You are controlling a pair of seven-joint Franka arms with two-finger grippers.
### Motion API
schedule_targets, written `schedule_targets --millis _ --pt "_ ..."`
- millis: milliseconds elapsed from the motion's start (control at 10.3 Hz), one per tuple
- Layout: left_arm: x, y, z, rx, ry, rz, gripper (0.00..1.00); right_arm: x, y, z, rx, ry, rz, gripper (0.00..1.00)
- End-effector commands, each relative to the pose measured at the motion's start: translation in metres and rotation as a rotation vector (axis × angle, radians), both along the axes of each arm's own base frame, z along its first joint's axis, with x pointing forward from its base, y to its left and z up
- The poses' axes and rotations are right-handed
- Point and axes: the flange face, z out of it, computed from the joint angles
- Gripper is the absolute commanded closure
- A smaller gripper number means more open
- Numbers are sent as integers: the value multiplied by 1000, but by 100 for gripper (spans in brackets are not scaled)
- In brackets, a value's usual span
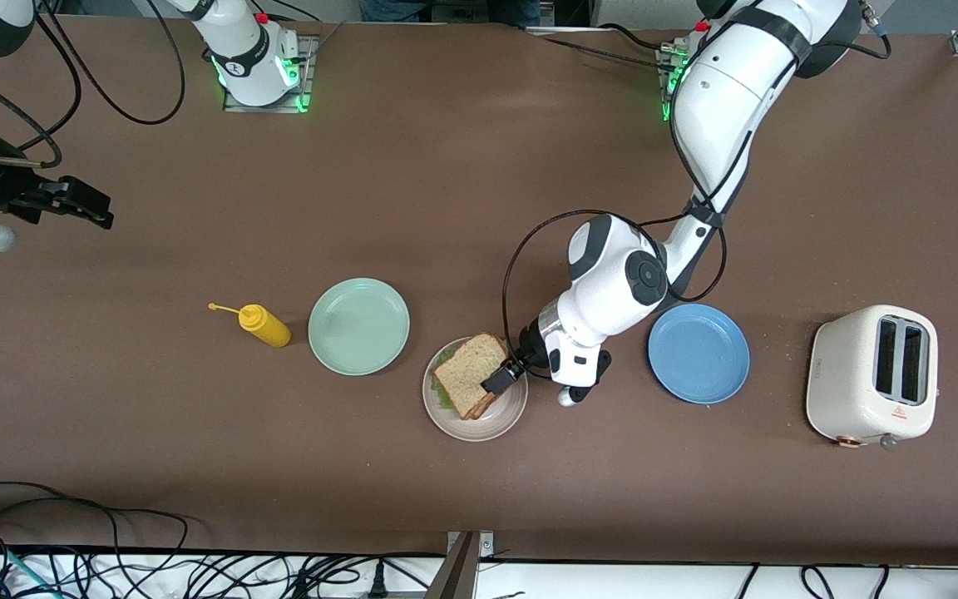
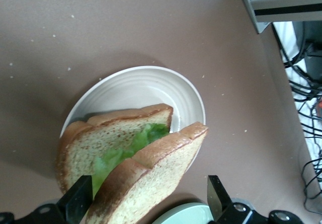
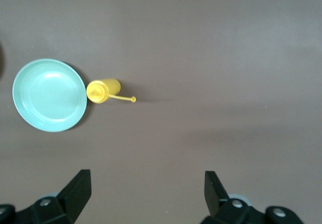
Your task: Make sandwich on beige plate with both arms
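Sandwich (image 1: 469, 374) looks assembled on the beige plate (image 1: 491, 424), low centre of the front view; top slice (image 2: 146, 183) leans. Left end effector (image 1: 502, 378) has fingers apart around it; right end effector (image 1: 71, 202), upper left, waits with fingers apart.

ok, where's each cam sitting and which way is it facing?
Front: high across the table, facing the arm bases; both arms show, left gripper at the sandwich on the beige plate, right gripper open over bare table.
Left wrist: on the left arm, looking down at the sandwich; open fingers show.
Right wrist: on the right arm, looking down at the mint plate and mustard bottle; open fingers show.
Shared: front and right wrist both show the mint plate.
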Motion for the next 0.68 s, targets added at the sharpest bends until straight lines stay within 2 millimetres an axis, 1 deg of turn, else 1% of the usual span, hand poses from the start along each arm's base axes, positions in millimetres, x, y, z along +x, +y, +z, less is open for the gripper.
schedule_targets --millis 0,194,291,388,485,582 --pt "1 17 12 39 15 -82 0 3 -4 7 -1 -27 1 0" --pt "6 27 17 43 28 -79 0 3 -5 6 0 -25 10 0" --pt "6 30 25 44 33 -82 0 3 -6 5 1 -23 37 0" --pt "8 38 34 50 49 -91 0 3 -6 5 1 -21 44 0" --pt "9 48 50 59 53 -121 0 3 -7 5 1 -21 42 0" --pt "11 63 72 70 64 -164 0 3 -7 5 1 -21 42 0"
